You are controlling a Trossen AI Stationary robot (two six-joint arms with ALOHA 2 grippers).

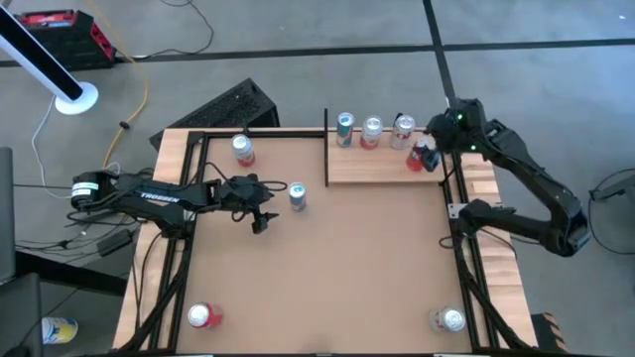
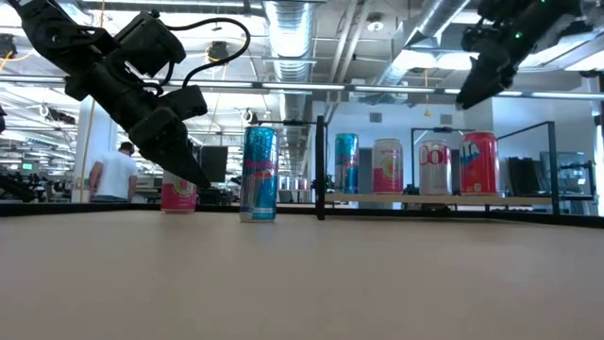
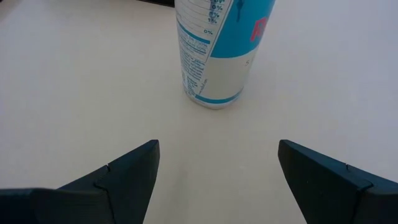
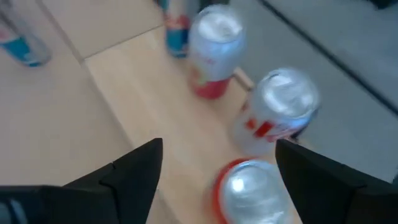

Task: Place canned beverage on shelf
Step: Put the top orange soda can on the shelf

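Now holding still short of tall blue-and-silver aluminium can (image 1: 297, 196) at frame centre with spread left gripper (image 1: 260, 205); moving closer risks toppling it by clipping.

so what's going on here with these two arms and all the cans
Two robot arms are stocking cans onto the wooden shelf at the table's far side. Four cans already stand on it. The right tool is open above the red can at the shelf's right end, holding nothing. The left tool is open and facing the blue and silver can standing on the tabletop, not yet gripping it. Three more cans wait elsewhere on the table.
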